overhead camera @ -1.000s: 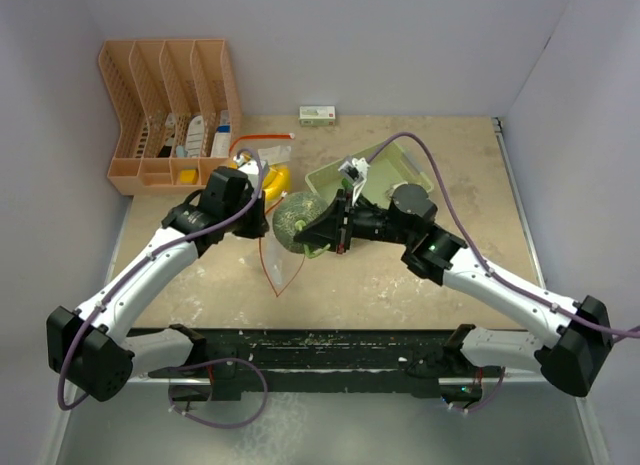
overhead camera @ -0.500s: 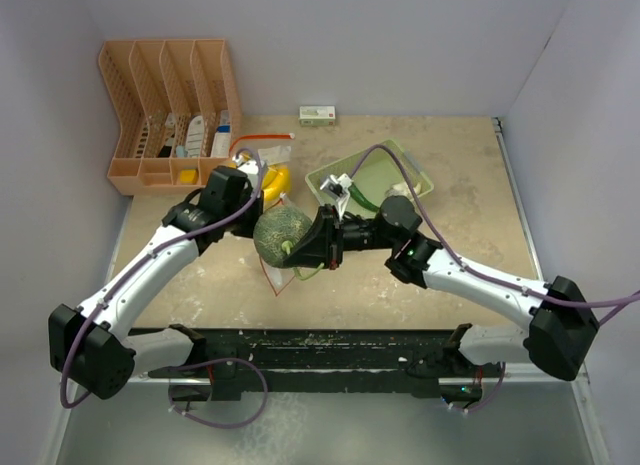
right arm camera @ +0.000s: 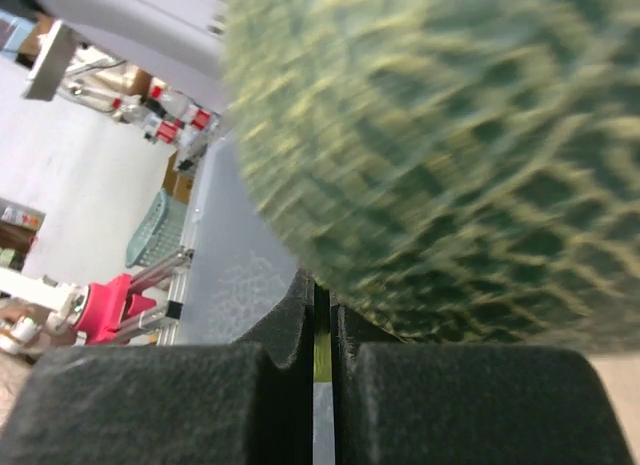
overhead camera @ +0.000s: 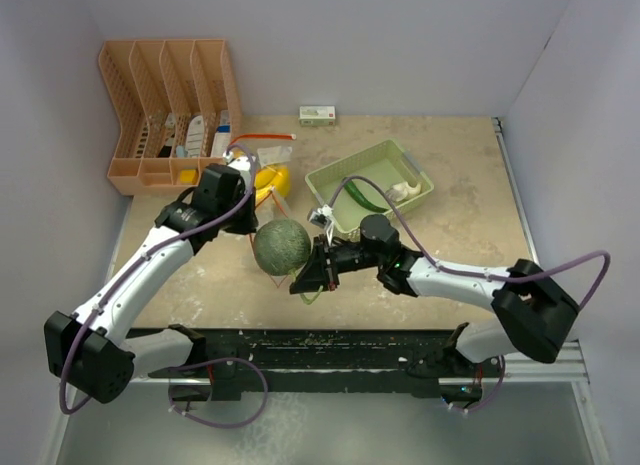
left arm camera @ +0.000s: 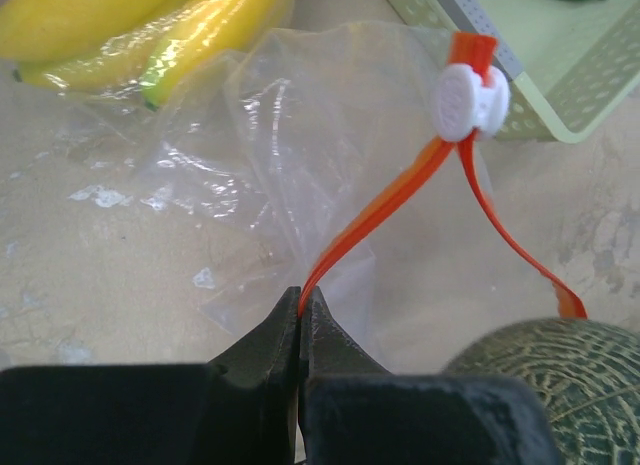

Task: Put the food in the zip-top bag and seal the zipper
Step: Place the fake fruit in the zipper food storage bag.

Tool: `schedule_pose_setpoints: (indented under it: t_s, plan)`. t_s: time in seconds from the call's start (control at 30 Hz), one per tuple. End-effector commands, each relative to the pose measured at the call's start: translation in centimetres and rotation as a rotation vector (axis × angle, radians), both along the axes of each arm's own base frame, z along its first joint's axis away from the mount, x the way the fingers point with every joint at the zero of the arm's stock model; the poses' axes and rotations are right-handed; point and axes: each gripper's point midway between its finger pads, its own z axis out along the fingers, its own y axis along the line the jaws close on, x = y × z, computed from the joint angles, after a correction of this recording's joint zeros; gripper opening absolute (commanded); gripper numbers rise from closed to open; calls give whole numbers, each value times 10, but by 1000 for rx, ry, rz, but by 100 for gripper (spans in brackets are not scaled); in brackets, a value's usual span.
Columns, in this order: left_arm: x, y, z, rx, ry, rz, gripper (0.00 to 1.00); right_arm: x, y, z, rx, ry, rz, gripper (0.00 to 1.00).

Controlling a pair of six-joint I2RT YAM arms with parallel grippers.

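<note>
While the right gripper [right arm camera: 320,297] is clamped only on a thin green stalk [right arm camera: 320,357] of the melon [overhead camera: 281,247], the fruit may swing or tear free short of the bag [left arm camera: 300,135]; just beyond, the left gripper [left arm camera: 300,303] is pinched shut on the orange zipper strip [left arm camera: 385,205], but the mouth looks narrow for so wide a fruit, so the rim may snag; the slider [left arm camera: 465,100] crowds the track; farther off, bananas [overhead camera: 272,178] lie beside the film; the basket [overhead camera: 340,163] holds cucumber [overhead camera: 362,195] and white piece [overhead camera: 404,190].
</note>
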Motion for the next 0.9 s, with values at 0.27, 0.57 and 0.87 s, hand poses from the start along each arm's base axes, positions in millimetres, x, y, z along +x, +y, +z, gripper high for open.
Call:
schedule_pose_setpoints:
  t_s: [0.27,0.57,0.87]
  plan:
    - [-13,-36,36,-159,-32,-124,0,64,6,-35,-109,-56,-280,0]
    - [-17,-30,35,-141,-31,-114,0,80,-15,-65,-204,-1,-373,0]
    - [-9,-43,36,-183,-30,-133,0,82,0,-40,-190,-89,-293,0]
